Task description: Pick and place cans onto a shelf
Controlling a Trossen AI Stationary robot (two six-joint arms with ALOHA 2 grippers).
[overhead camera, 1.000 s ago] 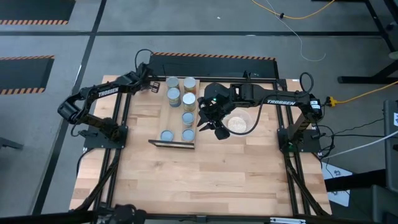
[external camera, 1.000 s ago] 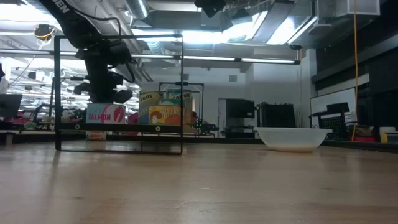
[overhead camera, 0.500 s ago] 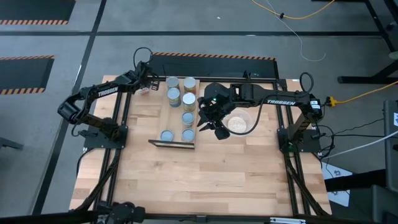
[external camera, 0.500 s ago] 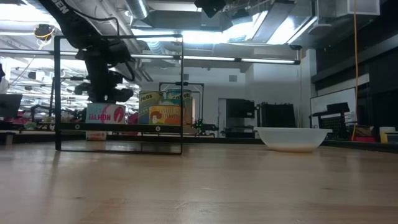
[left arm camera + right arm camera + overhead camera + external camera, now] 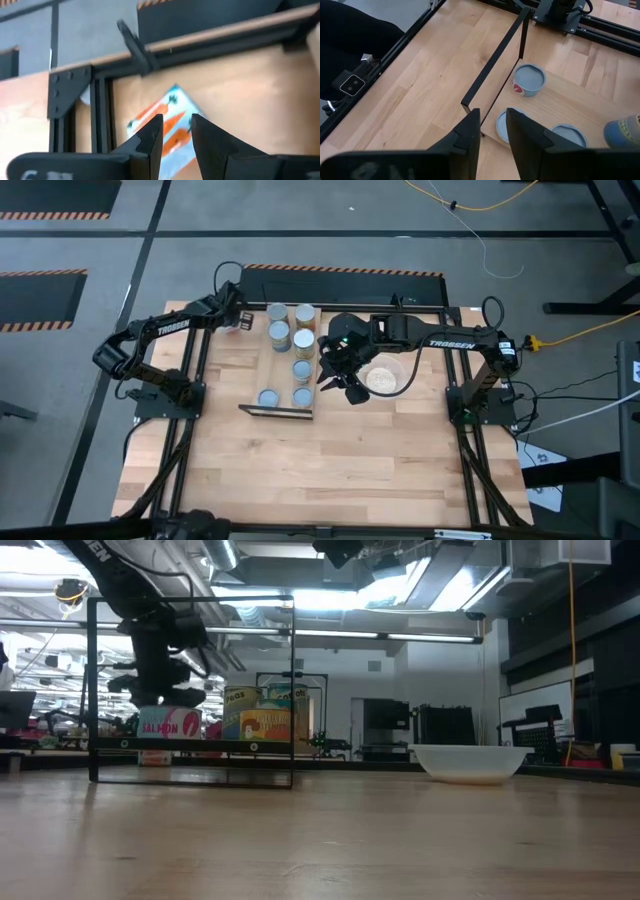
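left claw (image 5: 233, 321): far-left counter (image 5: 330, 470) corner, over a blue-orange packet (image 5: 165, 127), fingers slightly apart, nothing held | right claw (image 5: 345, 385): above shelf (image 5: 282, 408), narrowly open, empty

The blue-and-orange packet (image 5: 167, 127) is blurred in the left wrist view and partly covered by the left gripper (image 5: 175, 131), so its print cannot be read. In the right wrist view, one can (image 5: 504, 124) is half hidden behind the right gripper (image 5: 493, 131), and another can (image 5: 623, 131) is cut off at the edge.
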